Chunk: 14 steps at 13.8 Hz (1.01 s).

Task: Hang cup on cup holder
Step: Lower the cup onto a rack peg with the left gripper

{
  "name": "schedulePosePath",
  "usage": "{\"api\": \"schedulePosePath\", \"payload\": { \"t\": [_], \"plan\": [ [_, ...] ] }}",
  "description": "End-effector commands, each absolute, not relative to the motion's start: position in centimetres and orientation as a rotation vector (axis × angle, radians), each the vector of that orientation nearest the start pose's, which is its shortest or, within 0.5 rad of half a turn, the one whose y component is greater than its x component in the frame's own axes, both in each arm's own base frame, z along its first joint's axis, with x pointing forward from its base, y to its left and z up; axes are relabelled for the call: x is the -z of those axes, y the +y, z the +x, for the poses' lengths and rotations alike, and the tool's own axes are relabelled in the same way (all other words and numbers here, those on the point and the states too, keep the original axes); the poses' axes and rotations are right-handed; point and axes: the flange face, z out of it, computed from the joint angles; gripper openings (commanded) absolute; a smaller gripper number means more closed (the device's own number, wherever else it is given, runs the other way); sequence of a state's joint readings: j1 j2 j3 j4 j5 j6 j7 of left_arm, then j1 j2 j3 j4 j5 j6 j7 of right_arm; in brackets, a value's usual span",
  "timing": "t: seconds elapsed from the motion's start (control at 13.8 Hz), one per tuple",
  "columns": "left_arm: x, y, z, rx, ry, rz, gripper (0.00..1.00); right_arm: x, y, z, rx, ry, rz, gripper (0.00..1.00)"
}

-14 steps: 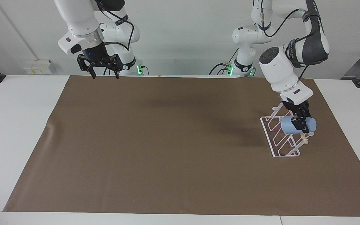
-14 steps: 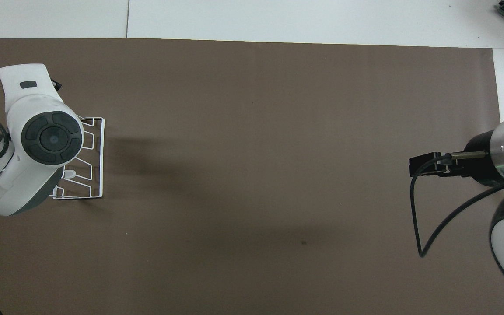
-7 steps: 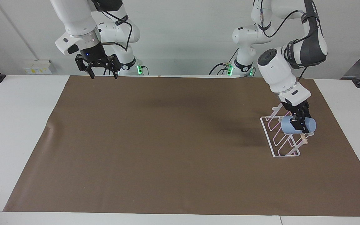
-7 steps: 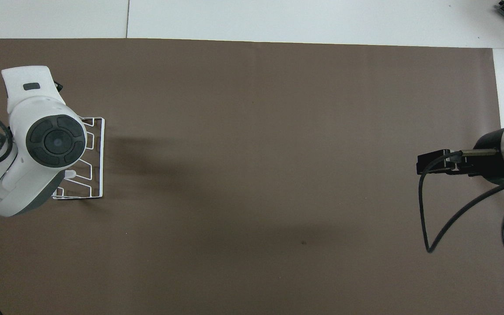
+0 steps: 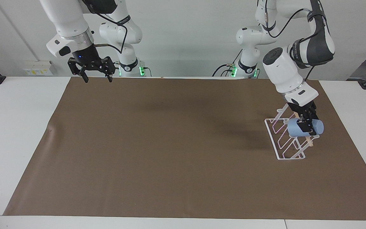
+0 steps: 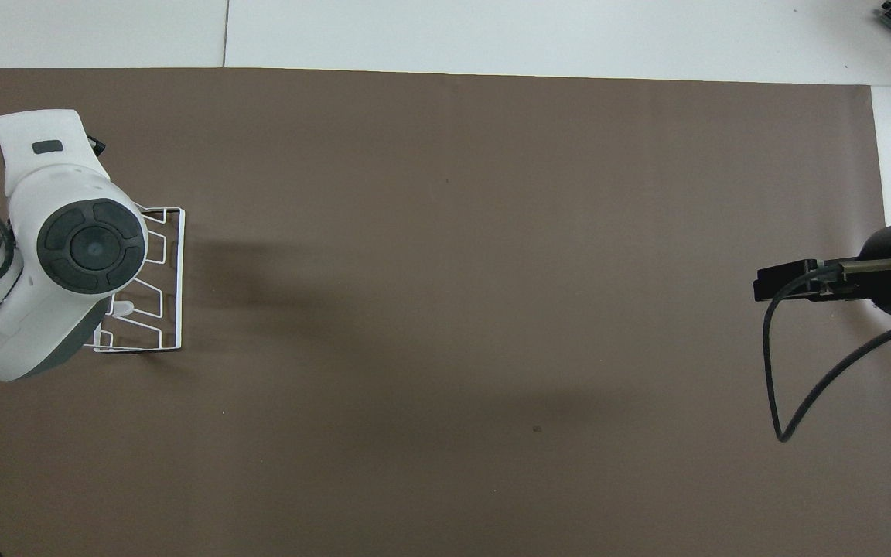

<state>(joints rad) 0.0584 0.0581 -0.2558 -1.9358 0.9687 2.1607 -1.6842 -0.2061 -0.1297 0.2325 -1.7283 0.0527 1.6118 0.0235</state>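
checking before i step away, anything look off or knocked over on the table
Nothing stands out. The white rack stands flat on the brown mat. The left gripper holds the blue cup on its side over the rack. The right gripper waits open.

Counted, facing view and overhead view together:

Cups – 1: a light blue cup [image 5: 297, 129], lying on its side at the cup holder's top.

Cup holders – 1: a white wire cup holder [image 5: 285, 140] [image 6: 163, 282], w/ 1 wooden dowel [image 5: 310, 140] across its top. No. of prongs can't be counted, since the arm hides part of the rack.

Mats – 1: a brown mat [image 5: 170, 152] [image 6: 492, 271] on 1 white table [image 5: 14, 127] [image 6: 569, 35].

Arms – 2, each w/ 1 gripper: left gripper [image 5: 304, 122], right gripper [image 5: 96, 77]. Each shows 2 fingers.

Cables – several black cables [image 6: 801, 387], on both arms.
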Motion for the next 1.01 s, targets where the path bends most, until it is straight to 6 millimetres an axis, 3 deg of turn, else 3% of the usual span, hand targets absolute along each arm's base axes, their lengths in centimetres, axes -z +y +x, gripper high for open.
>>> {"api": "schedulePosePath", "payload": {
  "t": [0.0, 0.22, 0.8, 0.87, 0.94],
  "plan": [
    [-48.0, -7.8, 59.3, 1.083, -1.203, -2.282, 0.0, -61.9, 2.4, 51.6, 0.027, -0.025, -3.106, 1.0],
    [-47.8, -7.9, 59.3, 1.087, -1.196, -2.295, 0.0, -61.9, 2.3, 51.6, 0.022, -0.019, -3.106, 1.0],
    [-45.0, -8.3, 57.5, 1.041, -1.148, -2.335, 0.0, -62.0, 2.4, 51.5, 0.015, -0.021, -3.106, 1.0],
    [-44.8, -8.3, 57.2, 1.036, -1.143, -2.338, 0.1, -62.0, 2.4, 51.5, 0.015, -0.021, -3.106, 1.0],
    [-44.6, -8.3, 57.1, 1.032, -1.14, -2.338, 0.28, -62.0, 2.4, 51.5, 0.018, -0.021, -3.106, 1.0]
  ]
}}
